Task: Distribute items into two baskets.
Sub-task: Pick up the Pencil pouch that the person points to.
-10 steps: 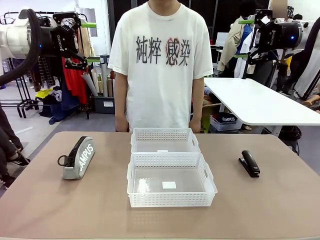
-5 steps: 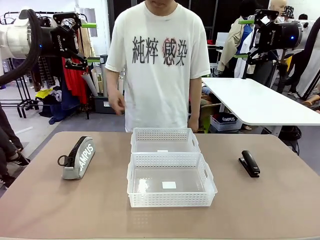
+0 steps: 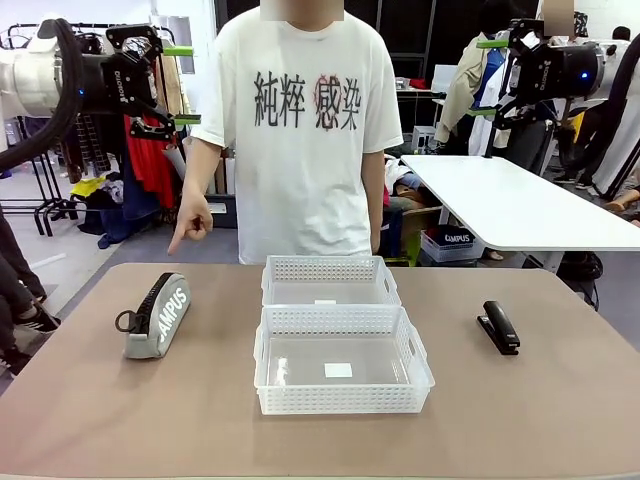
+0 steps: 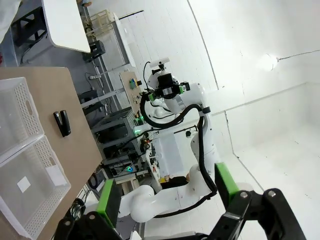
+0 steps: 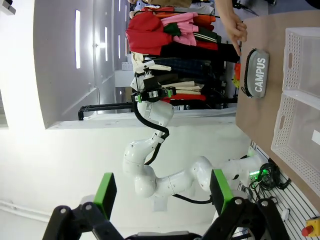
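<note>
Your left gripper (image 3: 181, 85) is released and raised at far left, well above the pouch (image 3: 158, 316), which lies left of the near basket (image 3: 340, 398). Your right gripper (image 3: 487, 78), likewise released, hangs well above the stapler (image 3: 498, 327) at right.

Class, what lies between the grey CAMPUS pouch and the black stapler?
Front view: two white baskets, the near basket before the far basket, between pouch and stapler.

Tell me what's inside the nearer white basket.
The nearer white perforated plastic basket holds just a small white label on its floor. The grey zip pouch and black stapler lie outside it. Its front wall screens the nearest strip of floor.
</note>
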Robot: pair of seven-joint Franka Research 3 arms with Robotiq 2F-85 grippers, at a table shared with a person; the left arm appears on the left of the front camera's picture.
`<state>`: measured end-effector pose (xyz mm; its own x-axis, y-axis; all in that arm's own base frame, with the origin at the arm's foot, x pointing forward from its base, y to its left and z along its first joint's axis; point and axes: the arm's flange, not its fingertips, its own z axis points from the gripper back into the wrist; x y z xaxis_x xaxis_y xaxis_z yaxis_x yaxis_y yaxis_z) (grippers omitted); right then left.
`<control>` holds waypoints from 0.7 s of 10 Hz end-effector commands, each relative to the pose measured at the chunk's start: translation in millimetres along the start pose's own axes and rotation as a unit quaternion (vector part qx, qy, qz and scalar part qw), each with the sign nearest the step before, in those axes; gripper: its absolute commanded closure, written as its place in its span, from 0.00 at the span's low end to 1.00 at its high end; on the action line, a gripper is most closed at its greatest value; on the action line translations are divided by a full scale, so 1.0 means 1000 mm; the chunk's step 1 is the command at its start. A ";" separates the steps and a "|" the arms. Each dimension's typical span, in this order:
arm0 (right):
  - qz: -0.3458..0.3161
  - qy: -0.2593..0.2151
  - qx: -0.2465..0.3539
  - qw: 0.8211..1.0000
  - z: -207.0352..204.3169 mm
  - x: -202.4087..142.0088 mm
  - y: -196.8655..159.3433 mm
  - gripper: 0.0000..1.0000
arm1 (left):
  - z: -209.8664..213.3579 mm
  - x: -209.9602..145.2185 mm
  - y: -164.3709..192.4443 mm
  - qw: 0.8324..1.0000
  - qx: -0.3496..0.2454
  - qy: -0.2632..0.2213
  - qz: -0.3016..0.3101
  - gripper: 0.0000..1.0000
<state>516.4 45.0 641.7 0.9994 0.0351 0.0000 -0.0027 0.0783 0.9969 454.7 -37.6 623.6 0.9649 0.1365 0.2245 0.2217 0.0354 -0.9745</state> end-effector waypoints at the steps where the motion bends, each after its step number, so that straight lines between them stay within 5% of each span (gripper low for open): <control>1: 0.001 0.000 0.000 1.000 0.000 -0.001 0.002 0.00 | 0.001 -0.001 0.001 1.000 0.002 0.001 0.000 0.00; 7: 0.001 0.000 0.000 1.000 0.000 -0.001 0.002 0.00 | 0.001 -0.001 0.001 1.000 0.002 0.001 0.000 0.00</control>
<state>516.4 45.0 641.7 0.9994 0.0351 0.0000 -0.0028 0.0783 0.9969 454.7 -37.6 623.6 0.9649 0.1365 0.2245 0.2217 0.0355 -0.9745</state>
